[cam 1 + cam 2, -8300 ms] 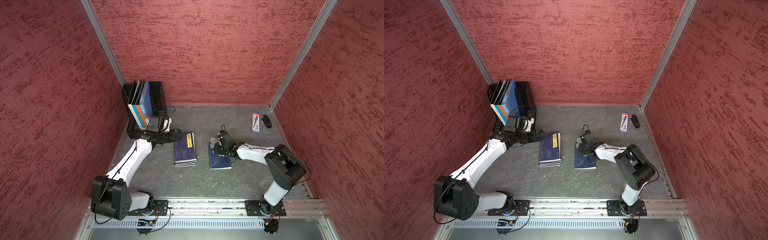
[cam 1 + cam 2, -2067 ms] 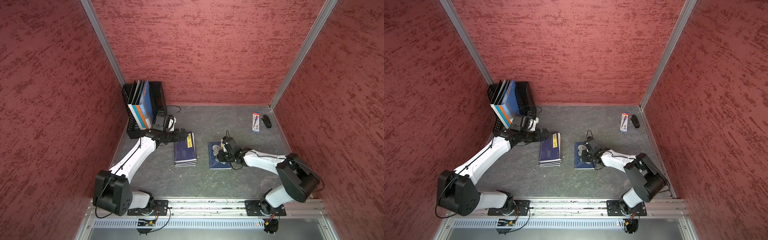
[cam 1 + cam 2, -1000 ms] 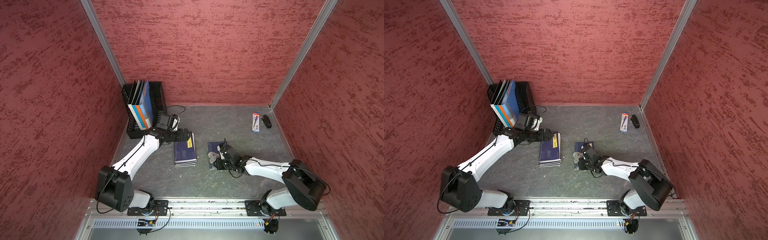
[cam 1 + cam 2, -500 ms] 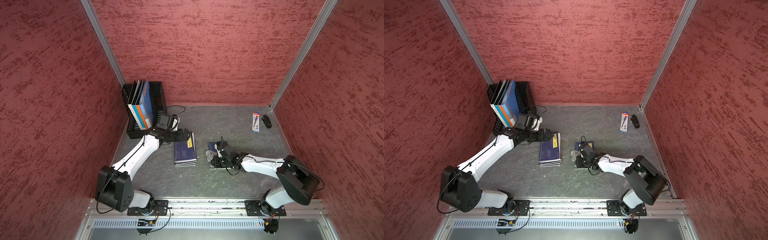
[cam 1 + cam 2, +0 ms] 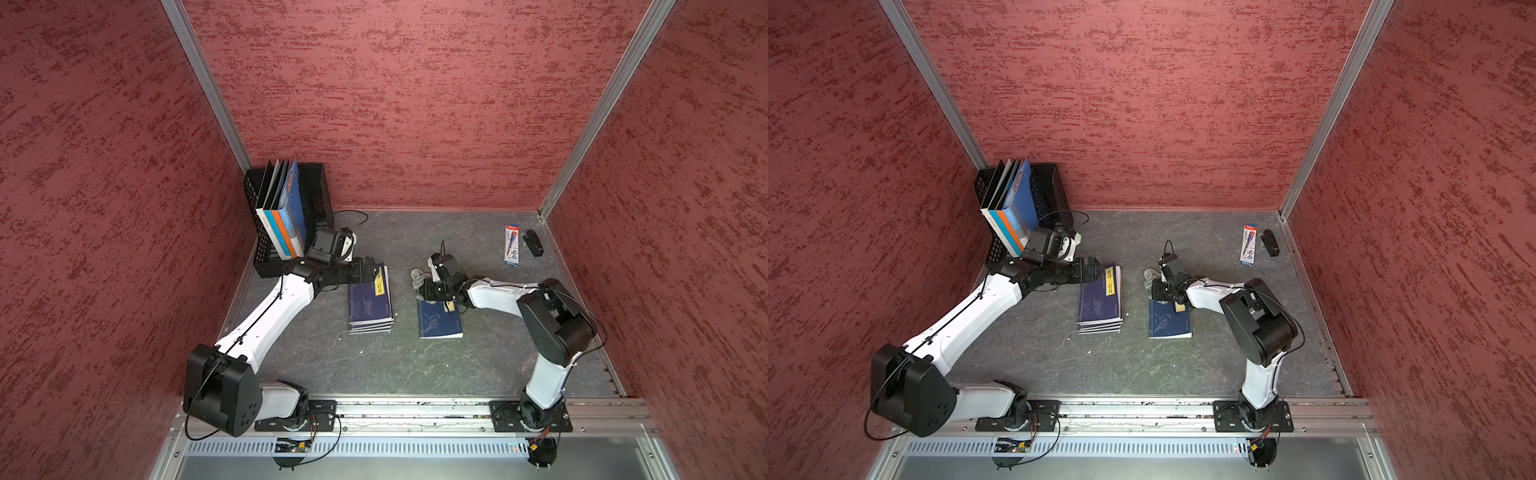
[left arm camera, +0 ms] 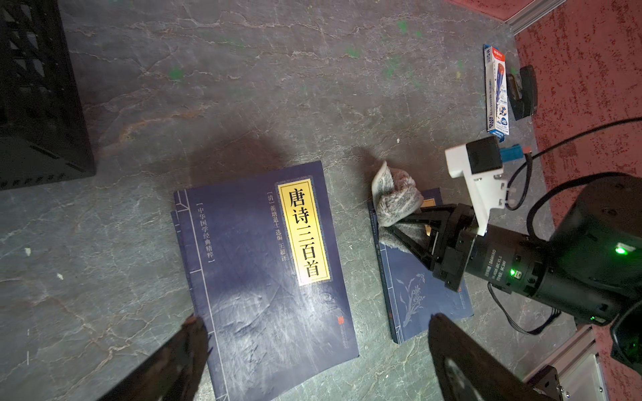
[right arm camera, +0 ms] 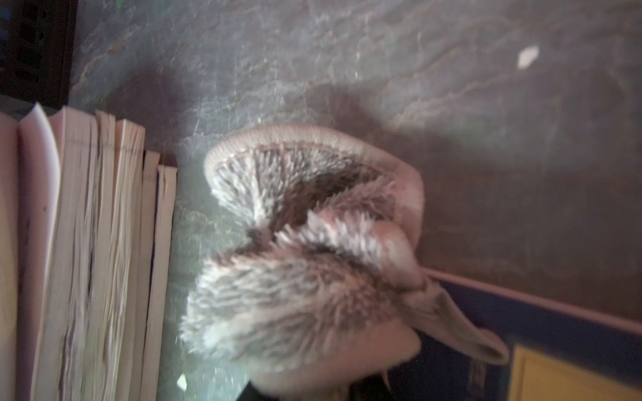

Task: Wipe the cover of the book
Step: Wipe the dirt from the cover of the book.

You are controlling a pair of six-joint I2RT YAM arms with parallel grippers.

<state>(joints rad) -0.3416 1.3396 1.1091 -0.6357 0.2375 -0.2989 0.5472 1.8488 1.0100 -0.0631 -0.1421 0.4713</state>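
Note:
A thin dark-blue book (image 5: 440, 324) (image 5: 1169, 324) (image 6: 424, 295) lies flat on the grey table. At its far end sits my right gripper (image 5: 426, 289) (image 5: 1158, 289) (image 6: 392, 225), shut on a fuzzy grey cloth (image 5: 417, 276) (image 5: 1150, 277) (image 6: 396, 201) (image 7: 305, 260). The cloth covers the book's far left corner and hangs over onto the table. My left gripper (image 5: 372, 268) (image 5: 1096, 268) (image 6: 314, 328) hovers open over the far end of a stack of blue books (image 5: 370, 299) (image 5: 1100, 301) (image 6: 264, 270), holding nothing.
A black crate (image 5: 286, 216) with upright folders stands in the far left corner. A pen box (image 5: 511, 245) and a small black object (image 5: 533, 242) lie at the far right. Red walls close in three sides.
My right gripper has dragged the cloth along the book away from the front, up to its far edge. The left arm has shifted slightly to the right.

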